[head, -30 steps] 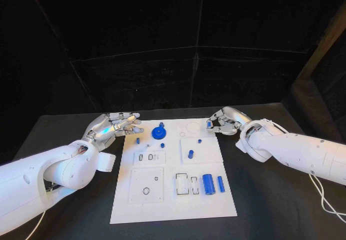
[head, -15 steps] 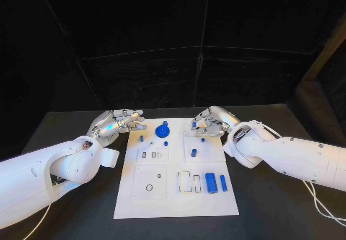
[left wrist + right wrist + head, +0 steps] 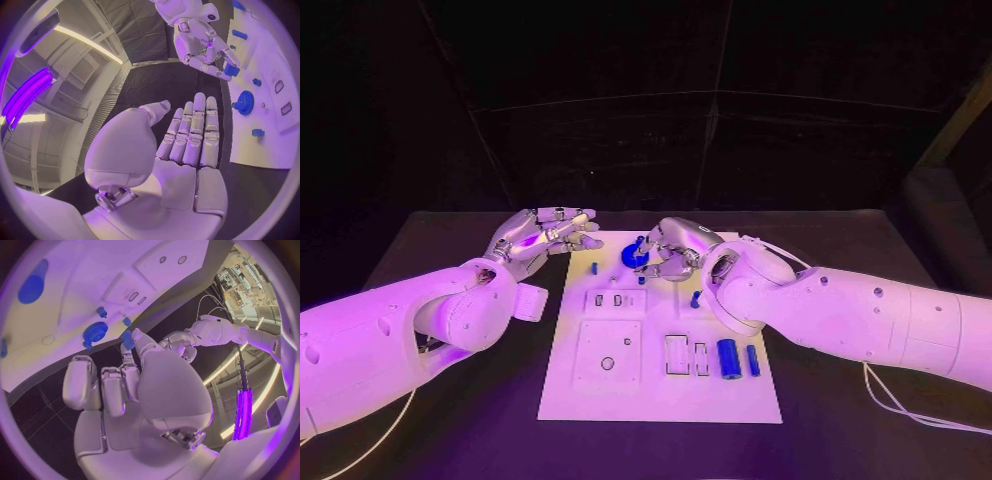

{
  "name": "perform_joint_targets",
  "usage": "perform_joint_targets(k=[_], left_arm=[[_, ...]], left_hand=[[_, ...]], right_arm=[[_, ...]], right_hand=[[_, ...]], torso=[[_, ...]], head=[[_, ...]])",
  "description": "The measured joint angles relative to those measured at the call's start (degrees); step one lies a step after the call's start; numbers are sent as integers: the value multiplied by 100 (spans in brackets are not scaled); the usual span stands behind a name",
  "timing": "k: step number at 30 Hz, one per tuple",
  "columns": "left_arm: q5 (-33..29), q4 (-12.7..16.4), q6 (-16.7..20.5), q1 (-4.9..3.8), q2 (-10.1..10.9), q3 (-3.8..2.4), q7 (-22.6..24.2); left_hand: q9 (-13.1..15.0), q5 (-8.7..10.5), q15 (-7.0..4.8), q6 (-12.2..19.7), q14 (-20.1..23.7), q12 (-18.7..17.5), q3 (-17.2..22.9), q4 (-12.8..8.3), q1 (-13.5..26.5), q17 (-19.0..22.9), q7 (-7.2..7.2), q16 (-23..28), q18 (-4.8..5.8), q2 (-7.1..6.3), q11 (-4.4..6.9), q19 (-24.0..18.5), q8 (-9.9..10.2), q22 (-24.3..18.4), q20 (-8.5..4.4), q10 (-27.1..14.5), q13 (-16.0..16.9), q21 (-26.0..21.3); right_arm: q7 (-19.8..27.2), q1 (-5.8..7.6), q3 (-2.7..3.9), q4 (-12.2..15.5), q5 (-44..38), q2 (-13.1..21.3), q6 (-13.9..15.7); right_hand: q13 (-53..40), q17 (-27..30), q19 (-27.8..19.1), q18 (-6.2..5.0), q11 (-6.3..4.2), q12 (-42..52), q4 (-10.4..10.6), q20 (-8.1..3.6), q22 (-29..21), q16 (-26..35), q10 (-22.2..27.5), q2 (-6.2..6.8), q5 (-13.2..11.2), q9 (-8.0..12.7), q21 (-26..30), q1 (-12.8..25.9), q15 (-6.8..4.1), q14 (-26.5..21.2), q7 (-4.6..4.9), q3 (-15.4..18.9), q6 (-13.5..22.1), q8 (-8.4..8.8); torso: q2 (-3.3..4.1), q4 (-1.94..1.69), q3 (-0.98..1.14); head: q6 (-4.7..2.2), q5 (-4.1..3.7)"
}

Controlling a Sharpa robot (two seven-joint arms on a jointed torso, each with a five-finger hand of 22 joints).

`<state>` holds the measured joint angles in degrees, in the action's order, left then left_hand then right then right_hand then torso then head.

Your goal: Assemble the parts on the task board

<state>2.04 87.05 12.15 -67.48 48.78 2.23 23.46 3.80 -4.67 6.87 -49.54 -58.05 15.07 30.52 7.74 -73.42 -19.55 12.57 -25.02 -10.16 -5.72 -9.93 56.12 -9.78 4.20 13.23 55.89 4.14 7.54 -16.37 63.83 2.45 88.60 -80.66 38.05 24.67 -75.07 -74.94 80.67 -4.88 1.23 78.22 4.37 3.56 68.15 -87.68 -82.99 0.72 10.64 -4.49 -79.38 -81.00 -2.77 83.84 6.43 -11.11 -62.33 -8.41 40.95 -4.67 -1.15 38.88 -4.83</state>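
The right hand [image 3: 672, 250] pinches a small blue part [image 3: 127, 338] just beside the blue gear [image 3: 633, 256] at the task board [image 3: 661, 400]'s far end, the left hand [image 3: 545, 235] (fingers extended, holding nothing) beyond that board's far left corner, and blue cylinders [image 3: 728, 358] toward its near right edge.

A black surface [image 3: 473, 240] spreads beneath black curtain walls [image 3: 589, 130]. In the left wrist view, a ribbed wall panel [image 3: 115, 95] runs beside the robot hand, with lit strip lights [image 3: 87, 42] overhead.
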Motion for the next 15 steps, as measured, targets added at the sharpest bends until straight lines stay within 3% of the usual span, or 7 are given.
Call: perform_joint_targets(k=[3,8,15], left_arm=[[1,13,1,-1,10,0,0],[1,29,4,-4,22,0,0],[0,60,5,-5,12,0,0]], left_hand=[[0,0,0,0,0,0,0,0,0,0,0,0,0,0,0,0,0,0,0,0,0,0],[0,0,0,0,0,0,0,0,0,0,0,0,0,0,0,0,0,0,0,0,0,0],[0,0,0,0,0,0,0,0,0,0,0,0,0,0,0,0,0,0,0,0,0,0]], right_arm=[[-171,7,-100,-54,-168,-144,-125],[-375,-4,-235,-114,-380,-333,-311],[-531,-40,-309,-180,-621,-561,-491]], right_hand=[[0,0,0,0,0,-23,0,0,-9,0,0,-1,-1,0,0,1,0,0,-2,0,2,20],[1,1,0,0,0,-23,-1,0,-14,0,0,-7,-12,0,0,7,0,0,-9,1,9,29],[9,1,0,0,21,-24,16,0,-23,0,20,-9,-33,0,0,36,0,0,-19,-14,19,27]], torso=[[-11,-19,-16],[-16,-23,-25],[-15,-27,-19]], head=[[34,46],[67,129],[85,179]])
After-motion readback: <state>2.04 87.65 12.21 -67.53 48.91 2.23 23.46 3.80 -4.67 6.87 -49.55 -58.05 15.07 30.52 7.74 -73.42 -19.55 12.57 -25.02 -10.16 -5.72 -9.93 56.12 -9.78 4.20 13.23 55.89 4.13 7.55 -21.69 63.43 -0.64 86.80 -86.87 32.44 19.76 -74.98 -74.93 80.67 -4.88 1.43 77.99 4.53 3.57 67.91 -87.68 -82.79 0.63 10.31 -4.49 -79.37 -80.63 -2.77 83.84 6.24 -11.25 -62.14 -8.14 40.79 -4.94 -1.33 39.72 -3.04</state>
